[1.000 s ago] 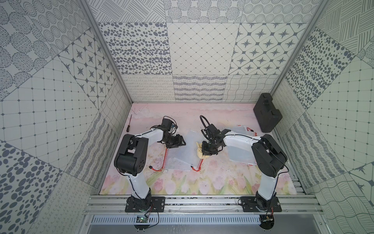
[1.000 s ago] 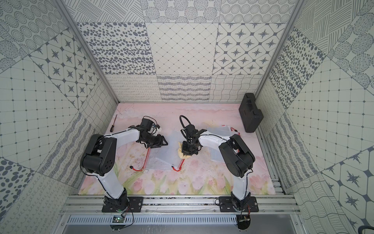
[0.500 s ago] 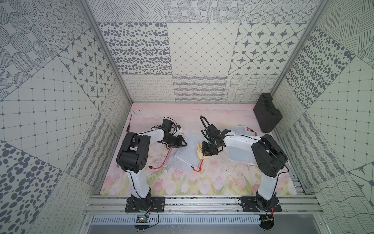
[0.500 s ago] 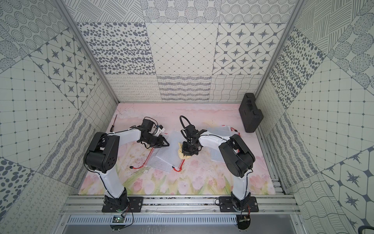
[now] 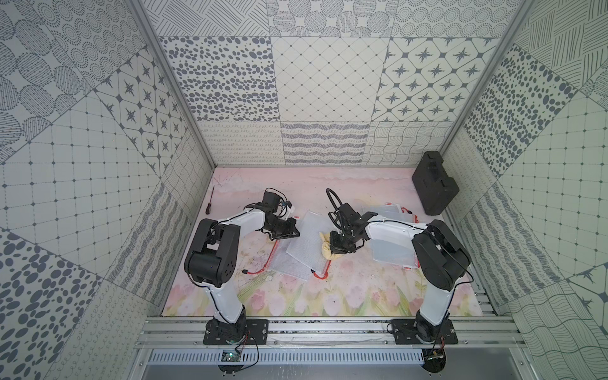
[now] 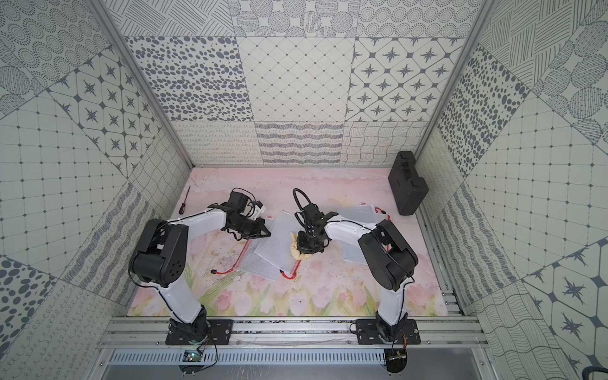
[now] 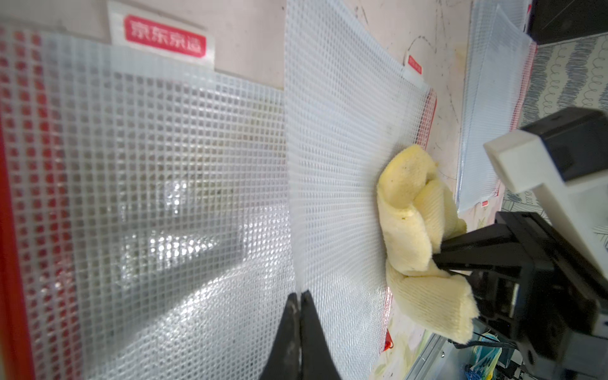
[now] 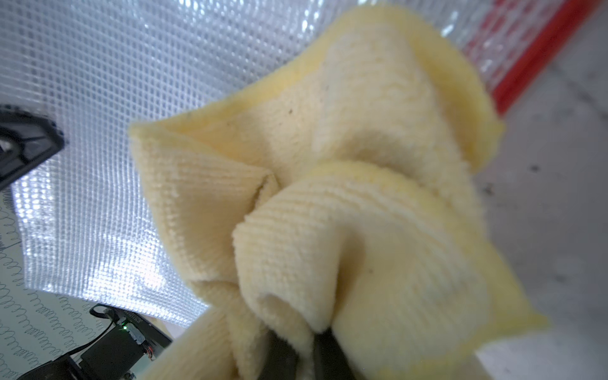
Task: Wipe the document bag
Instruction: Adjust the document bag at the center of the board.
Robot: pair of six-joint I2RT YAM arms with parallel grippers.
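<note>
My left gripper (image 7: 300, 297) has its jaws pressed together on the near edge of the document bag (image 7: 342, 164), pinching the white mesh right at its border. That bag (image 5: 306, 243) lies flat in the middle of the flowered mat (image 5: 296, 296), between my two arms and turned at a slant. It overlaps a second bag (image 7: 148, 181) beneath it. The mat's colours show through the second bag's clear mesh.

My right gripper (image 8: 302, 345) is clamped on a bunched yellow cloth (image 8: 345, 197). In both top views the cloth (image 6: 301, 251) rests on the document bag's right edge, close to its red zip strip (image 8: 533, 65).

A stack of bags (image 5: 391, 256) lies flat under my right arm, apart from the one I am pinching. I cannot tell what any of the bags holds.

A black case (image 5: 434, 187) stands closed in the back corner on my right, its contents hidden. A screwdriver (image 5: 210, 204) lies by the wall on my left.
</note>
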